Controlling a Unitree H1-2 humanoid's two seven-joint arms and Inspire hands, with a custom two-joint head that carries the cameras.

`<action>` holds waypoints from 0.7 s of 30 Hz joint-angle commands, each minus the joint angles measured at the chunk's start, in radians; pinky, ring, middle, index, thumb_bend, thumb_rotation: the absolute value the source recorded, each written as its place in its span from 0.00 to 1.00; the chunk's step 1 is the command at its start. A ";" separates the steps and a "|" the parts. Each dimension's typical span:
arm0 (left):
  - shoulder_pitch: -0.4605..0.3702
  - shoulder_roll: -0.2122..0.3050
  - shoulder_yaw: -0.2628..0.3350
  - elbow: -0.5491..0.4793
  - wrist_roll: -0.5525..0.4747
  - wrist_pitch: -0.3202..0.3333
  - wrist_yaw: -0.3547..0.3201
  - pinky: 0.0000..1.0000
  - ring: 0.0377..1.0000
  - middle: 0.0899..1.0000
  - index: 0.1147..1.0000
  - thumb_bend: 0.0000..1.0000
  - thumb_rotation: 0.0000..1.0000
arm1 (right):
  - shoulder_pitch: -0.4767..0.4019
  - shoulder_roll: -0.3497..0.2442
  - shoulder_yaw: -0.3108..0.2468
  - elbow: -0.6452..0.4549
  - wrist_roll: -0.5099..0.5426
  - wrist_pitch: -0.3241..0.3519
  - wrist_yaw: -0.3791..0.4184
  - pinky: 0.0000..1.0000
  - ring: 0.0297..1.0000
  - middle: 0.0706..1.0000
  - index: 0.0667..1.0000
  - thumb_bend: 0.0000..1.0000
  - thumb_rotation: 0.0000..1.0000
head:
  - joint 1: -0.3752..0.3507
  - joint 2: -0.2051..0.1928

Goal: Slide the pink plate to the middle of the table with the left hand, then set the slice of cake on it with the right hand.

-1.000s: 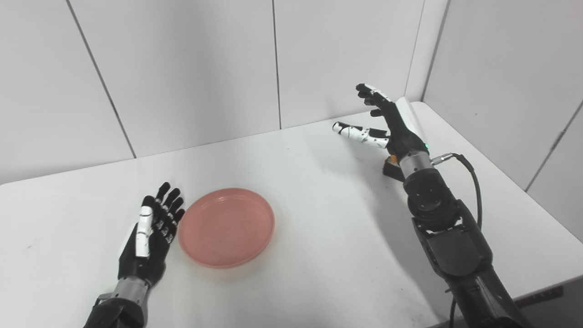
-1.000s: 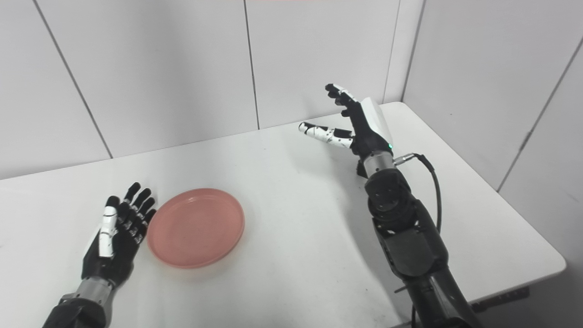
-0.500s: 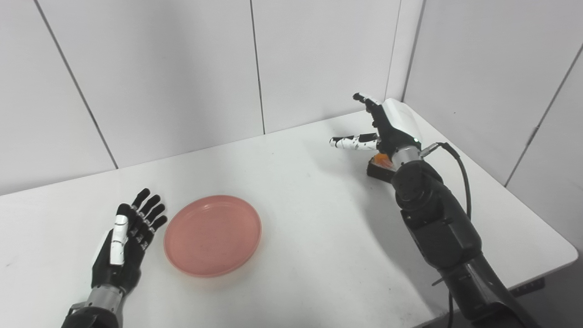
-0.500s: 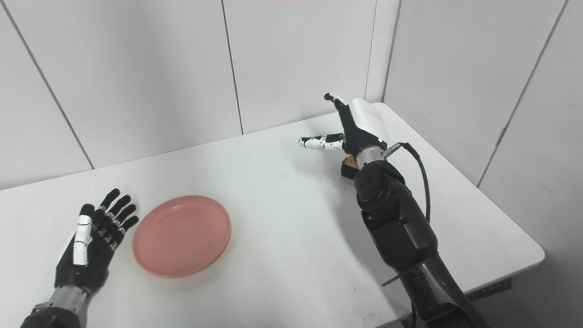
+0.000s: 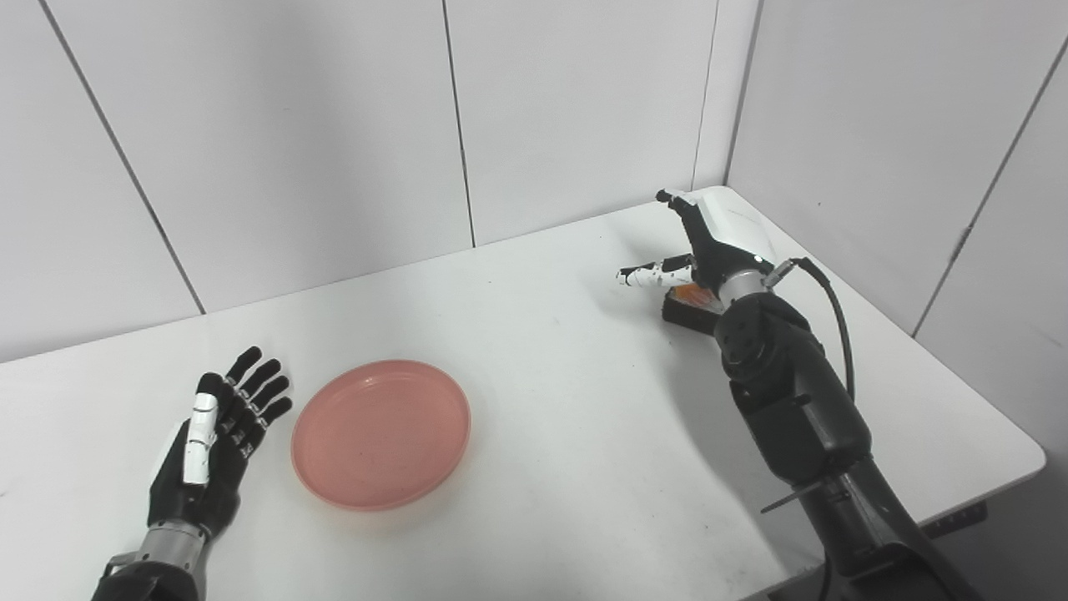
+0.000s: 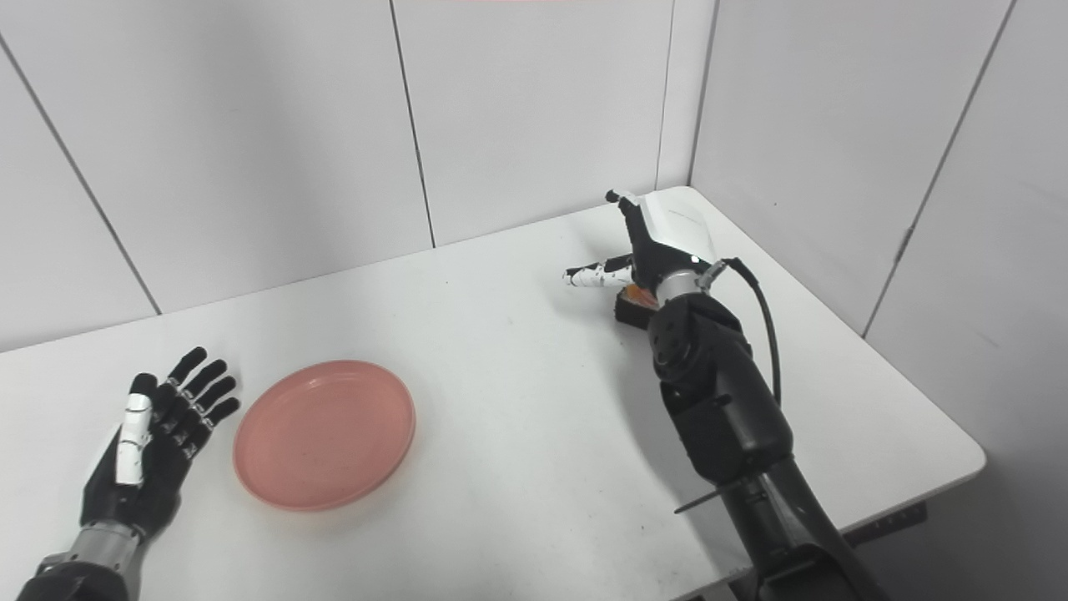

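Note:
The pink plate (image 5: 381,432) lies flat on the white table (image 5: 567,434), left of its middle. My left hand (image 5: 213,438) rests open just to the left of the plate, palm toward it, apart from the rim. The slice of cake (image 5: 689,304), dark with an orange top, sits on the table at the far right, mostly hidden behind my right wrist. My right hand (image 5: 705,246) hovers open right above the cake, thumb sticking out to the left, nothing held. In the right eye view the cake (image 6: 632,306) peeks out under my right hand (image 6: 655,242).
White wall panels close the table at the back and on the right. The table's right edge (image 5: 976,367) and front right corner (image 5: 1030,455) lie close to my right arm. A black cable (image 5: 834,313) loops off the right wrist.
The camera has shifted to the right. My right hand has come down over the cake and its fingers point lower. The left hand and the plate are a little farther apart.

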 commanded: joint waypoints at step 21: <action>0.033 0.007 0.006 0.062 -0.001 0.001 -0.025 0.88 0.89 0.88 0.86 0.77 0.90 | -0.055 0.000 -0.056 0.102 -0.124 -0.001 0.060 0.82 0.87 0.87 0.84 0.74 0.40 | -0.003 0.009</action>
